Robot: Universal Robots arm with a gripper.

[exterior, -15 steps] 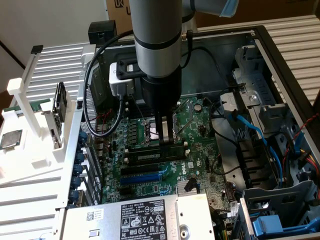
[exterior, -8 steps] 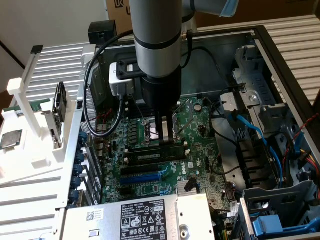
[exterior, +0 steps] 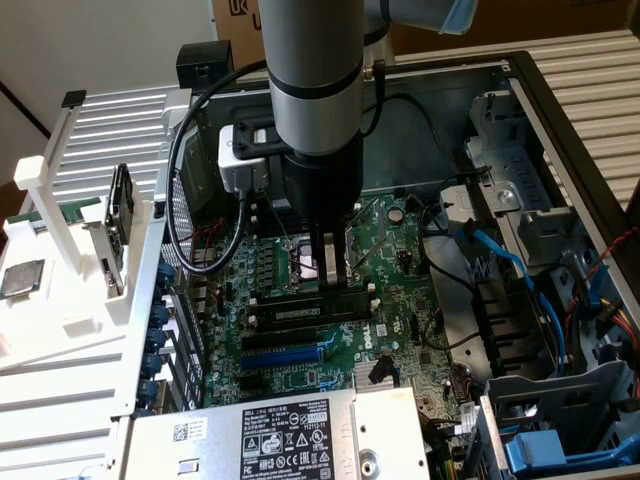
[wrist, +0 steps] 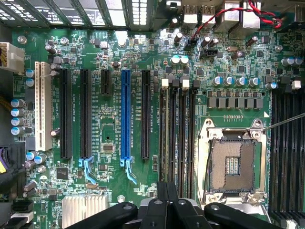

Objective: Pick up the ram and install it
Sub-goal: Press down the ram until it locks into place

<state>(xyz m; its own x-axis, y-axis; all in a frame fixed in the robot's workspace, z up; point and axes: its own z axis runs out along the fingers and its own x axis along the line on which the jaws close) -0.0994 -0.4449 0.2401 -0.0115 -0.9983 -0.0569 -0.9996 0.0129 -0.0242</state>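
**Ram on the board, fingers together over it**

You're looking into an open computer case [exterior: 560, 100] that holds the green motherboard [exterior: 400, 250]. On the exterior view's left, a white rack [exterior: 60, 320] carries a square silver-topped processor chip [exterior: 22, 280]. The ram [exterior: 300, 312] stands on edge on the motherboard, just beside the processor socket [wrist: 233, 164]. It is a long dark stick with a pale label strip. Your gripper [exterior: 331, 286] hangs straight over it, fingers [wrist: 159, 210] pressed together, tips at its upper edge.
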